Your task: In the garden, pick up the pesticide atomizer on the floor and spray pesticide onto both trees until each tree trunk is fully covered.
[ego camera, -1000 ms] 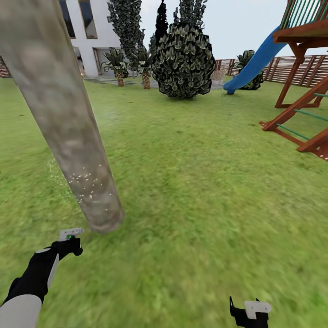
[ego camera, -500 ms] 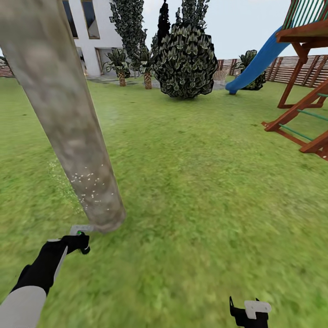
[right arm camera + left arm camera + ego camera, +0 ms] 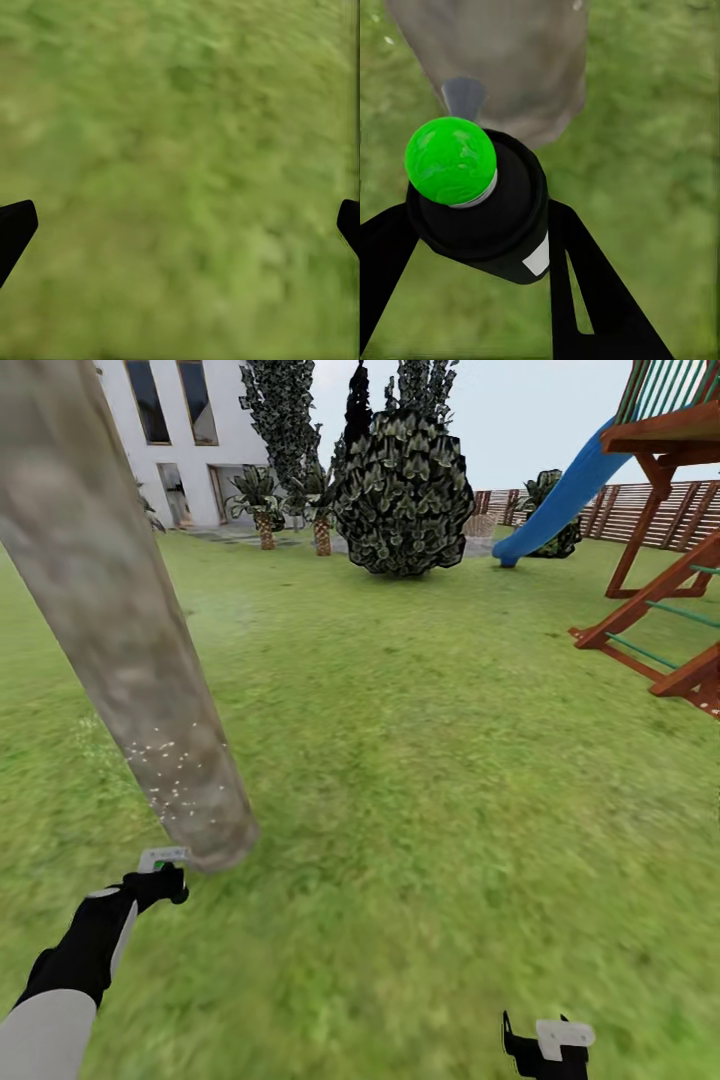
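Aiming pesticide atomizer, clamped in left gripper, at base of tree trunk just ahead; trunk axis upright, specks apparently low only; right gripper open, farther.

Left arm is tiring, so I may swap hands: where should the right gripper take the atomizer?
Grip the atomizer's round black body below the green cap, from the side facing away from the tree trunk. The left gripper's fingers flank it, and the nozzle must stay unblocked.

home back garden: grass lawn, slat fence, play slide, white house.
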Controlling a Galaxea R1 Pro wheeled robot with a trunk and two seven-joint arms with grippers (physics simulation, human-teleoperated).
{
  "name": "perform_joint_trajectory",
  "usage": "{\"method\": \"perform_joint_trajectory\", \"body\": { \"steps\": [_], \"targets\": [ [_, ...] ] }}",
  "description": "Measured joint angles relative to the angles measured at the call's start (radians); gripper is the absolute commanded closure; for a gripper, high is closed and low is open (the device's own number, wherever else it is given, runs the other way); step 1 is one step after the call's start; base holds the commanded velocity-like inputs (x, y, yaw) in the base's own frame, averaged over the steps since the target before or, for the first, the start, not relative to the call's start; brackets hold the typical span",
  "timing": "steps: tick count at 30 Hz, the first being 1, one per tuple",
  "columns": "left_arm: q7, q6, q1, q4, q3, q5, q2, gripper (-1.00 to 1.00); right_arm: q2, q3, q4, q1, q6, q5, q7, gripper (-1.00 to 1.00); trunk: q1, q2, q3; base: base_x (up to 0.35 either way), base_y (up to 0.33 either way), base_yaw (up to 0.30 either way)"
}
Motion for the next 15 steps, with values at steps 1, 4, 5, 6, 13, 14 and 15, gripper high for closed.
{"method": "perform_joint_trajectory", "body": {
  "steps": [1, 4, 5, 6, 13, 14, 15],
  "targets": [
    [0.003, -0.014, 0.002, 0.006, 0.027, 0.000, 0.000, 1.00, 0.001, 0.001, 0.000, 0.000, 0.000, 0.000, 0.000, -1.00, 0.000, 0.000, 0.000, 0.000, -0.271, 0.000],
    [0.007, -0.064, 0.003, 0.032, 0.045, -0.002, 0.004, 1.00, 0.001, 0.000, 0.000, 0.000, 0.000, 0.000, 0.000, -1.00, 0.000, 0.000, 0.000, 0.032, -0.271, 0.000],
    [0.008, -0.067, 0.003, 0.030, 0.045, -0.002, 0.004, 1.00, 0.001, 0.000, -0.001, 0.000, 0.000, 0.000, 0.000, -1.00, 0.000, 0.000, 0.000, 0.092, -0.271, 0.000],
    [0.008, -0.070, 0.003, 0.030, 0.046, -0.004, 0.004, 1.00, 0.002, 0.000, -0.001, 0.000, 0.000, 0.000, 0.000, -1.00, 0.000, 0.000, 0.000, 0.109, -0.271, 0.005],
    [0.131, -0.072, 0.003, 0.036, 0.044, 0.001, -0.001, 1.00, 0.002, -0.001, -0.001, 0.000, 0.000, 0.000, -0.003, -1.00, 0.000, 0.000, 0.000, 0.075, -0.271, 0.231],
    [0.135, -0.072, 0.003, 0.036, 0.044, 0.002, -0.001, 1.00, 0.002, -0.001, -0.001, 0.000, 0.000, 0.000, -0.003, -1.00, 0.000, 0.000, 0.000, 0.003, -0.273, 0.278],
    [0.137, -0.072, 0.003, 0.036, 0.044, 0.002, -0.002, 1.00, 0.002, -0.001, -0.001, 0.000, 0.000, 0.000, -0.003, -1.00, 0.000, 0.000, 0.000, 0.001, -0.273, 0.279]
  ]
}}
